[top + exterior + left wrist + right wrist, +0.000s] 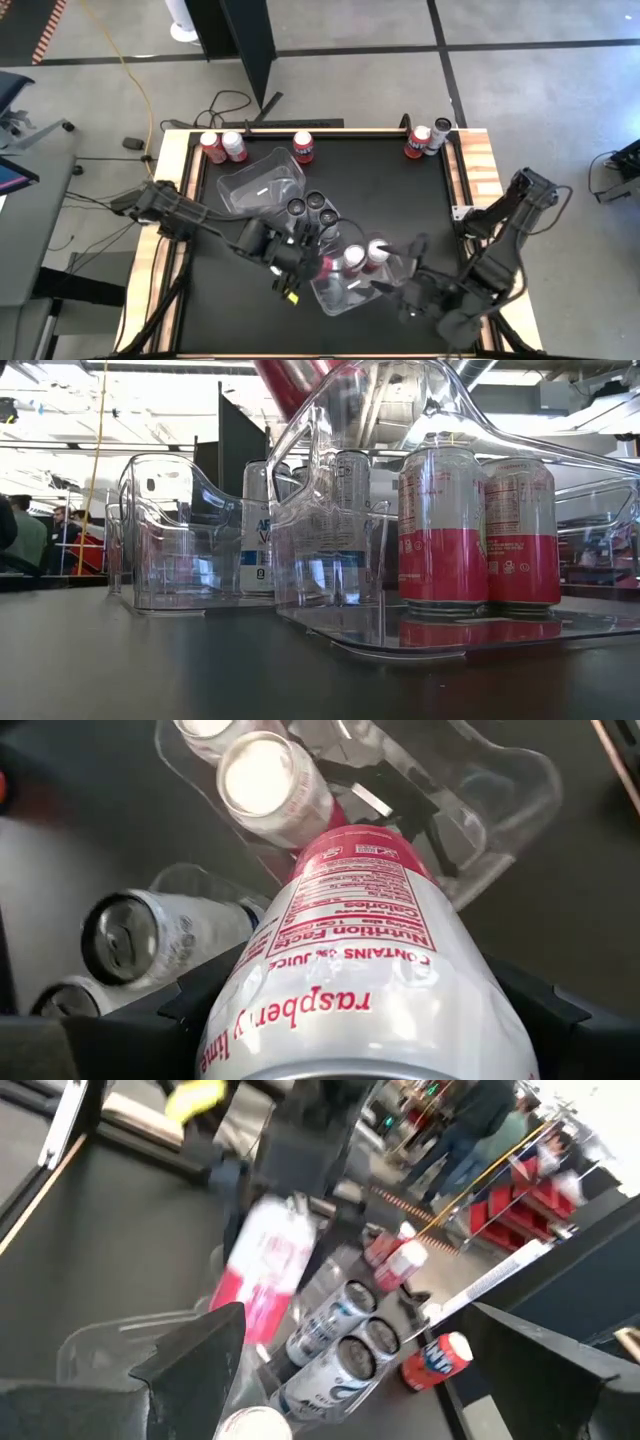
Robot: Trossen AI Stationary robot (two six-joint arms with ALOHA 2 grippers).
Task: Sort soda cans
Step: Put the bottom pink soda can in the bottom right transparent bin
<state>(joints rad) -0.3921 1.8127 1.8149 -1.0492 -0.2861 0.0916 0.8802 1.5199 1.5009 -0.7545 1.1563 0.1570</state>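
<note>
High view: your left gripper (322, 262) sits over the black tabletop (390, 190), clenched on a white-and-red can (330, 265) at the edge of the near clear tub (345, 295). Two more white-and-red cans (365, 255) stand just beyond it in that tub. Three dark-topped cans (312, 208) stand in the far clear tub (250, 185) close behind the gripper. Four red cans (303, 146) and one silver can stand well apart from it along the tabletop's back edge. Your right gripper (400, 290) waits by the near tub, fingers spread, holding nothing.

Low view: two upright white-and-red cans (445, 525) show inside the near tub (330, 490).

Left wrist view: the held can (350, 970) fills the gap between your fingers (215, 995), label readable.

Right wrist view: the right gripper's fingers (195, 1350) stand apart; the held can (265, 1270) hangs ahead of them.
</note>
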